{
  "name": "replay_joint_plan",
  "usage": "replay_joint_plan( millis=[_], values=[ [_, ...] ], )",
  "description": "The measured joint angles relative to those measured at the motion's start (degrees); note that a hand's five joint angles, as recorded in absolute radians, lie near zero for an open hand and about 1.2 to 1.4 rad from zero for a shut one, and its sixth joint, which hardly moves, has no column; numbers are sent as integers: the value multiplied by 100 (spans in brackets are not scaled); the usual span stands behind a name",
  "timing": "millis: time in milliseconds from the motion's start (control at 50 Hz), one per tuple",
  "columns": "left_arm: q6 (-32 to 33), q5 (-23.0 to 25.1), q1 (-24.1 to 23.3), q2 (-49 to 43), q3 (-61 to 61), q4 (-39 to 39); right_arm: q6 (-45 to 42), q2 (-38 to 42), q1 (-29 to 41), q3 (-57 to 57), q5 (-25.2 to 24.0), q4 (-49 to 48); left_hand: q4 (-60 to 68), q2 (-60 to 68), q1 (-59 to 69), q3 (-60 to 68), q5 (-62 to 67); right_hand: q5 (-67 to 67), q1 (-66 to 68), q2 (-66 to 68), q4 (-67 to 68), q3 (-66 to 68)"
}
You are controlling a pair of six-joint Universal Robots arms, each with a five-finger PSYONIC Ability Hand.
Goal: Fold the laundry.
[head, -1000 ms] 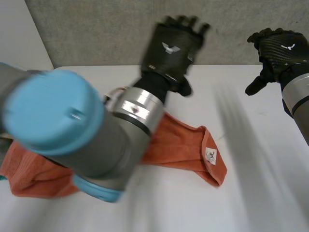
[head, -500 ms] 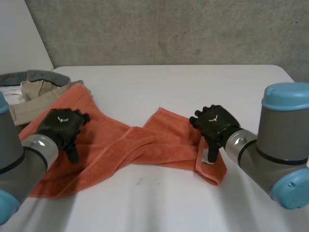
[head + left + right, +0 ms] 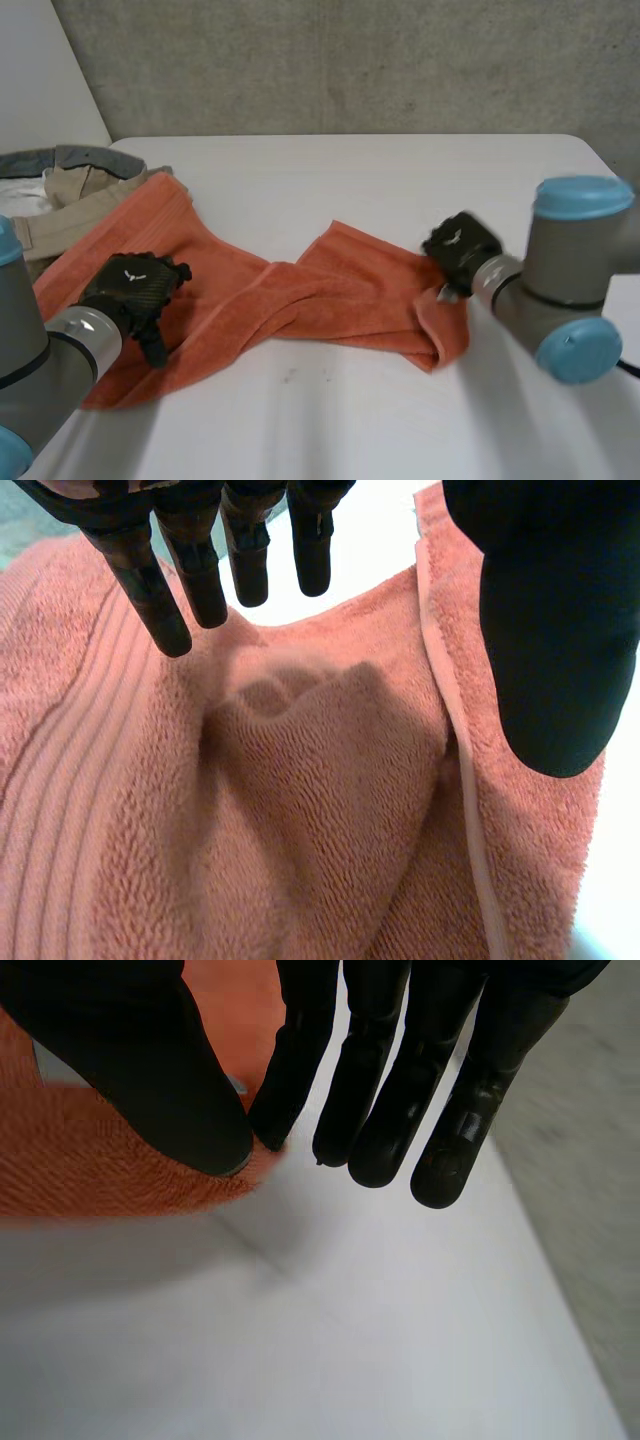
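An orange towel [image 3: 300, 300] lies twisted across the white table [image 3: 350, 170], wide at its left end and narrow in the middle. My left hand [image 3: 130, 290] hovers low over the wide left part, near a side edge, with straight fingers [image 3: 170, 610] and thumb [image 3: 550, 630] spread above a raised fold of the towel [image 3: 330, 810]. My right hand [image 3: 460, 245] is at the towel's right corner. There its thumb [image 3: 150, 1070] and one finger pinch the towel's edge [image 3: 90, 1160], while the other fingers stay straight over bare table.
A pile of beige clothing with a grey band [image 3: 70, 190] lies at the table's back left, touching the towel's far left edge. A grey wall runs behind the table. The table's right edge is close beyond my right arm.
Both arms came down from high above the table onto the towel. Since then my right hand has closed on the right corner and drawn it rightward; my left hand slid slightly nearer.
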Motion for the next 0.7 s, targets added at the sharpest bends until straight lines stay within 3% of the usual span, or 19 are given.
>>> replay_joint_plan(
  millis=[100, 140, 220, 460, 480, 500, 520, 580, 620, 660, 680, 700],
  values=[
    [-2, 13, -34, 68, 50, 24, 14, 179, -644, -461, 503, -199, -1, 0, -1, -5, 0, 0, 6, 0, 0, 0],
    [-4, 33, -78, 112, 99, 35, -89, 361, -1242, -889, 1044, -290, -13, -3, -18, -9, -16, 39, 95, 0, 0, 0],
    [-1, 53, -145, 125, 142, 38, -255, 448, -1655, -1114, 1310, -316, -71, -39, -19, -14, -113, 42, 95, 0, 1, 0],
    [2, 57, -206, 71, 191, 28, -416, 180, -1930, -747, 1294, -290, -73, -39, -18, -14, -125, 44, 95, 0, 1, 0],
    [2, 49, -180, 59, 173, 20, -308, -65, -1793, -388, 958, -293, -73, -39, -18, -14, -126, -2250, -2349, -2567, -2394, -2398],
    [2, 47, -172, 57, 165, 17, -271, -143, -1737, -275, 811, -293, -73, -39, -18, -14, -126, -2936, -3021, -3271, -3087, -3211],
    [1, 40, -160, 53, 150, 10, -209, -300, -1627, -54, 456, -287, -73, -39, -18, -14, -126, -4443, -4056, -4651, -4572, -4589],
    [-1, 26, -149, 53, 125, -4, -149, -497, -1479, 225, -93, -275, -73, -39, -18, -14, -126, -4895, -4280, -5095, -5031, -5077],
    [-4, 11, -155, 53, 98, -18, -88, -796, -1232, 684, -1231, -209, -73, -39, -18, -14, -126, -5266, -4427, -5399, -5383, -5449],
    [-5, 8, -159, 53, 91, -22, -84, -837, -1189, 763, -1469, -179, -73, -39, -18, -14, -126, -5265, -4427, -5399, -5383, -5449],
    [-11, 0, -178, 53, 66, -28, -107, -898, -1069, 948, -2141, -41, -73, -39, -18, -14, -126, -5265, -4427, -5399, -5383, -5449],
    [-13, -1, -182, 52, 61, -28, -122, -892, -1047, 968, -2256, -1, -73, -39, -18, -14, -126, -5265, -4427, -5399, -5383, -5449]
  ],
)
